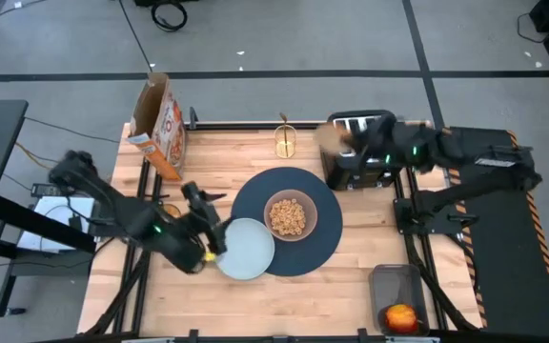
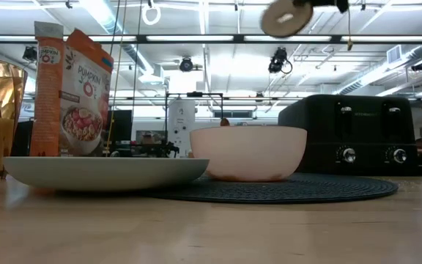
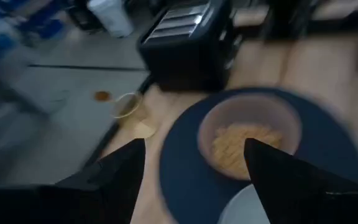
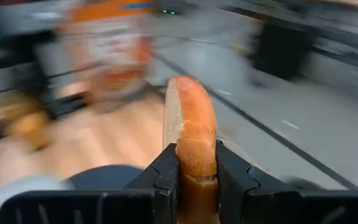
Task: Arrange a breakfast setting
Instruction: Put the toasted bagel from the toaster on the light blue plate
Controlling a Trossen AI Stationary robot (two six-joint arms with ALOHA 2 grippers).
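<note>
High view first: the dark-blue round placemat lies near the middle of the wooden table, with the tan bowl sitting on it, filled with cereal. The pale-blue plate rests at the placemat's left edge, overlapping it slightly. The left gripper hovers just at the plate's left rim, and in the left wrist view its two dark fingers stand spread apart with nothing between them, looking toward the bowl and placemat. The right gripper is raised above the black toaster at the table's far right, and its fingers are clamped on the round toasted bread; the right wrist view shows the bread held on edge between the two pads, and the low view shows it high up near the top of the picture, well above the toaster. The amber cup stands near the table's far edge, between the toaster and the orange cereal box, which stands at the far left corner. The red apple lies in a small dark tray near the right front corner, well apart from the placemat.
</note>
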